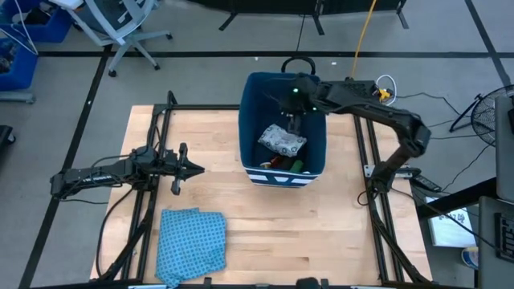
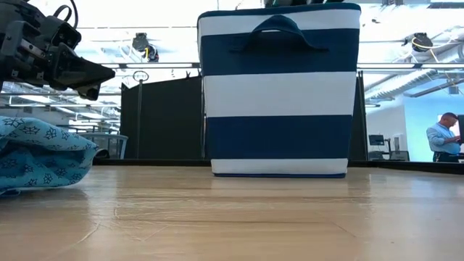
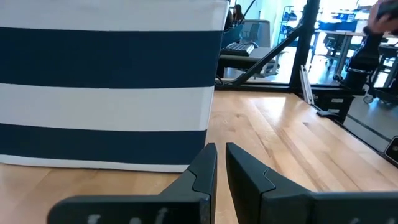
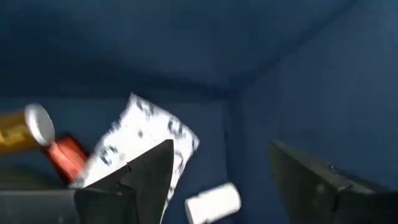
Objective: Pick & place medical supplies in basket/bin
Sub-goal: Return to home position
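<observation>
The left end effector (image 1: 199, 168) hangs over the left half of the bench (image 1: 337, 233), its fingers (image 3: 202, 171) pressed nearly together with only a thin slit between them and nothing in it. It points toward the bin, with bare wood between the two. Nearer the front edge, on the left, a blue patterned cloth (image 1: 191, 241) lies crumpled, well apart from the bin.

The navy and white striped bin (image 2: 279, 94) stands upright at the middle of the bench toward the far edge, with a handle on its near wall and open wood in front and to either side. Inside it lies a white pouch with dark print (image 4: 143, 140); the print is too blurred to read. Beside the pouch are a red piece (image 4: 65, 155), an amber bottle with a pale cap (image 4: 18, 134) and a small white cylinder (image 4: 212, 202). From above, red and green pieces (image 1: 287, 164) show against the bin's near wall.

The right end effector (image 1: 293, 122) is inside the bin's mouth, above the pouch, its fingers (image 4: 149, 171) spread wide and holding nothing.

In the room at far right, a person (image 2: 442, 138) stands at a desk.
</observation>
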You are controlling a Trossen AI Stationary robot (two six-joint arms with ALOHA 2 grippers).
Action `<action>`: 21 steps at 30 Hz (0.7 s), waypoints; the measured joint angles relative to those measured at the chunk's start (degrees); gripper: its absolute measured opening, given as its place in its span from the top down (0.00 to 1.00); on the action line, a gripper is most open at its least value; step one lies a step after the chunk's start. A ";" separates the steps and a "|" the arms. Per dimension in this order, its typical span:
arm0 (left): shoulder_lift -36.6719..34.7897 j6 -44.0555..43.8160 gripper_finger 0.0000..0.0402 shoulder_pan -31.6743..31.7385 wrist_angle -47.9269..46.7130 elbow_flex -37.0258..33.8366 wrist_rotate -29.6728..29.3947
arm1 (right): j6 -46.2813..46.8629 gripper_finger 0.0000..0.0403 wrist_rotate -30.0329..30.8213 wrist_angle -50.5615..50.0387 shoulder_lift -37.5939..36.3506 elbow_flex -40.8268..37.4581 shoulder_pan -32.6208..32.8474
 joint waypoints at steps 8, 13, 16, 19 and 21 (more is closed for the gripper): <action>0.00 0.57 0.91 0.00 0.04 0.00 -0.04 | 4.07 0.51 -0.22 2.69 -9.87 0.10 2.93; 0.00 1.98 0.91 -0.01 0.04 0.00 -0.06 | 6.43 0.69 -3.52 1.75 -15.60 0.11 4.93; 0.00 2.21 0.91 -0.02 0.02 0.00 -0.44 | 11.93 0.83 -14.48 2.44 -19.65 -0.88 5.96; 0.00 2.01 0.91 0.00 -0.09 0.00 -3.22 | 16.24 0.97 -22.65 4.20 -24.34 -6.19 9.99; 0.00 2.28 0.91 0.00 -0.18 0.00 -4.86 | 18.19 0.98 -22.39 7.09 -27.66 -12.39 14.73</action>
